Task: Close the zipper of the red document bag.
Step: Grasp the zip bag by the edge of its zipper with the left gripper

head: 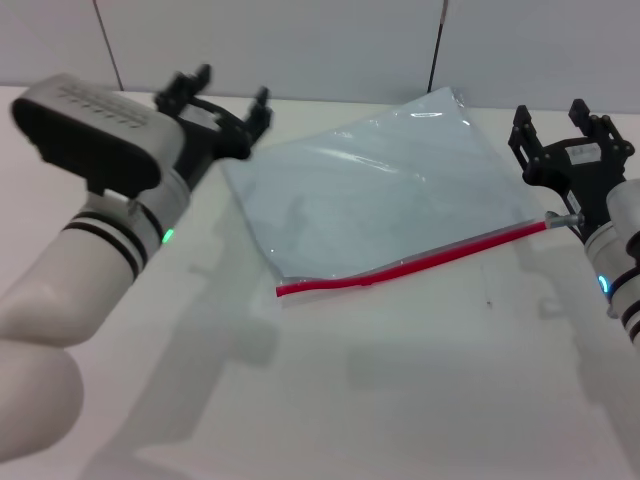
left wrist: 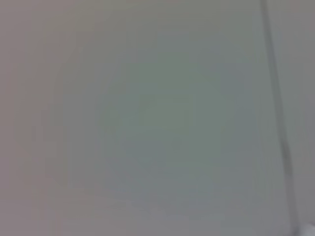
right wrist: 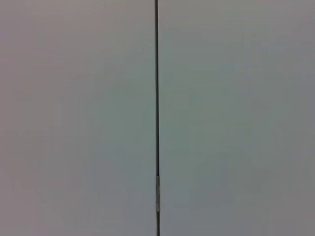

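Fingers apart on both grippers, left [head: 222, 98], right [head: 560, 122]; red document bag [head: 380, 190] flat, contents indiscernible.

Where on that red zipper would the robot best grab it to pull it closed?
Probably at the zipper's right end, where a small grey tab sticks out beyond the red document bag. The right end effector is nearest, so it would come from the right. The strip lies flat on the table; only that end offers something to pinch.
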Available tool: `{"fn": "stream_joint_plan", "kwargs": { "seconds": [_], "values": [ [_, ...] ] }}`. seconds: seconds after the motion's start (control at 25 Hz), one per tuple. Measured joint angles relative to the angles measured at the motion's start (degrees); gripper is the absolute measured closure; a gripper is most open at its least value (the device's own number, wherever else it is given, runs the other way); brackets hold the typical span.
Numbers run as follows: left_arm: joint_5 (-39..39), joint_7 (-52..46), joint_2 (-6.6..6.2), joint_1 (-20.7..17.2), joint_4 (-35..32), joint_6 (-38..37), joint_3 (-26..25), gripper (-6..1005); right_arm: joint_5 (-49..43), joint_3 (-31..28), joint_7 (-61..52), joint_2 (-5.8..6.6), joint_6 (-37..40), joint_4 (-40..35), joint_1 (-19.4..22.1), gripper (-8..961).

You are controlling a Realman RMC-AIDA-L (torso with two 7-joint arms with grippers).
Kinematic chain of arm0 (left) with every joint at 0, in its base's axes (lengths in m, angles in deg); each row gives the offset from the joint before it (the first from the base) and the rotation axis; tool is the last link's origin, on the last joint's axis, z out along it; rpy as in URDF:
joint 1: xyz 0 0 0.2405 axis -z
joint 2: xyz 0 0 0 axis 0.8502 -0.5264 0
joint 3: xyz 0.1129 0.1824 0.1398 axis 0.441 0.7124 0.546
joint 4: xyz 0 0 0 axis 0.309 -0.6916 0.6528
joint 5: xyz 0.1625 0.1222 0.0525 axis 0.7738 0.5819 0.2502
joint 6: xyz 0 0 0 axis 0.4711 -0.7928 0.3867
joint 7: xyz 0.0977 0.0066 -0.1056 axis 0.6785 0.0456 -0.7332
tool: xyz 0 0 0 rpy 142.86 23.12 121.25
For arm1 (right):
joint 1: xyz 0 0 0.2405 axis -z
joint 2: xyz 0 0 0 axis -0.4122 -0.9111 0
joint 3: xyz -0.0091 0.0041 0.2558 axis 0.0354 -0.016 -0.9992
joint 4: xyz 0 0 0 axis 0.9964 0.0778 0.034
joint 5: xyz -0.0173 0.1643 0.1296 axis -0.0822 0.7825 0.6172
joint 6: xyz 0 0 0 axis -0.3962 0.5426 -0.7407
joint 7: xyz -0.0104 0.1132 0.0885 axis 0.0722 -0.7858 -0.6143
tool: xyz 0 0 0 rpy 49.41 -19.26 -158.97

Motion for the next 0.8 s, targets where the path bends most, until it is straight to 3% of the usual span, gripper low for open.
{"fn": "stream_joint_plan", "kwargs": {
  "seconds": [0.12, 0.2, 0.24, 0.44, 0.64, 0.8],
  "values": [
    [0.31, 2.03, -1.17, -0.58, -5.4, -9.98, -0.76, 278, 0.0, -0.12, 0.0, 0.1, 0.14, 0.06, -0.02, 292],
    [0.41, 4.48, -3.47, -0.58, -11.65, -20.71, -1.53, 278, 0.0, -0.12, 0.0, 0.13, 0.18, 0.05, -0.17, 292],
    [0.41, 4.48, -3.47, -0.58, -11.65, -20.71, -1.53, 278, 0.0, -0.15, 0.0, 0.13, 0.19, 0.05, -0.23, 292],
    [1.4, 7.89, -5.57, -0.42, -19.73, -36.64, -4.1, 278, 0.7, 0.01, 0.0, 0.12, 0.35, 0.19, -0.44, 293],
    [7.94, 9.91, -4.91, 1.18, -23.07, -52.41, -8.59, 278, 0.77, -0.1, 0.0, 0.11, 0.4, 0.28, -0.5, 293],
    [14.63, 9.62, -4.07, 3.07, -26.48, -63.14, -9.36, 278, 0.8, -0.19, 0.0, 0.11, 0.51, 0.37, -0.65, 294]
  ]
}}
